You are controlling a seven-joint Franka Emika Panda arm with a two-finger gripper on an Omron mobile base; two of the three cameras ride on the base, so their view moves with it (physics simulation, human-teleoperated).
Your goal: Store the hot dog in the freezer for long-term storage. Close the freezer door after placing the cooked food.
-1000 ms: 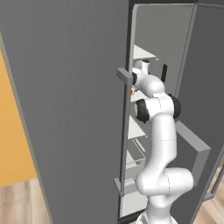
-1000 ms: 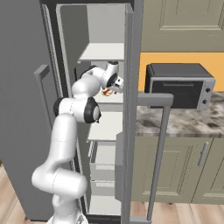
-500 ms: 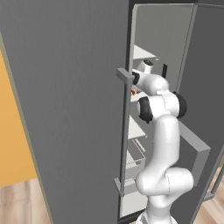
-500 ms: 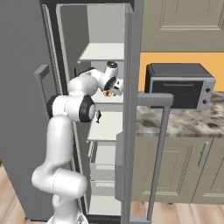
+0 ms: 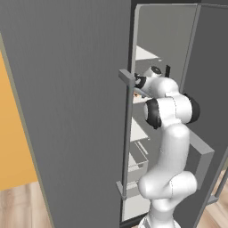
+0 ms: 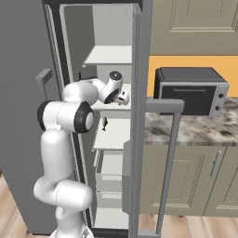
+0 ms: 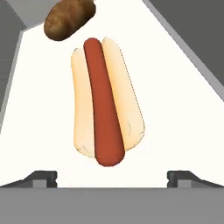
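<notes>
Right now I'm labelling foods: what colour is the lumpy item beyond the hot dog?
Mottled brown, like a potato; the hand view shows it best.

**Arm Body: External Appearance**

The arm (image 6: 60, 153) is built from smooth, glossy white rounded housings stacked as bulbous segments. Dark, near-black bands mark the joints; the largest ring sits on the segment level with the freezer door (image 5: 67, 111) handle bar. The lowest housing is a wide white lobe above a narrower white pedestal. The wrist unit carries a round white cap with a dark circular centre. The gripper (image 7: 112, 177) shows two small dark grey fingertips (image 7: 41, 177) with flat, stepped upper edges. No cables or markings are discernible.
</notes>
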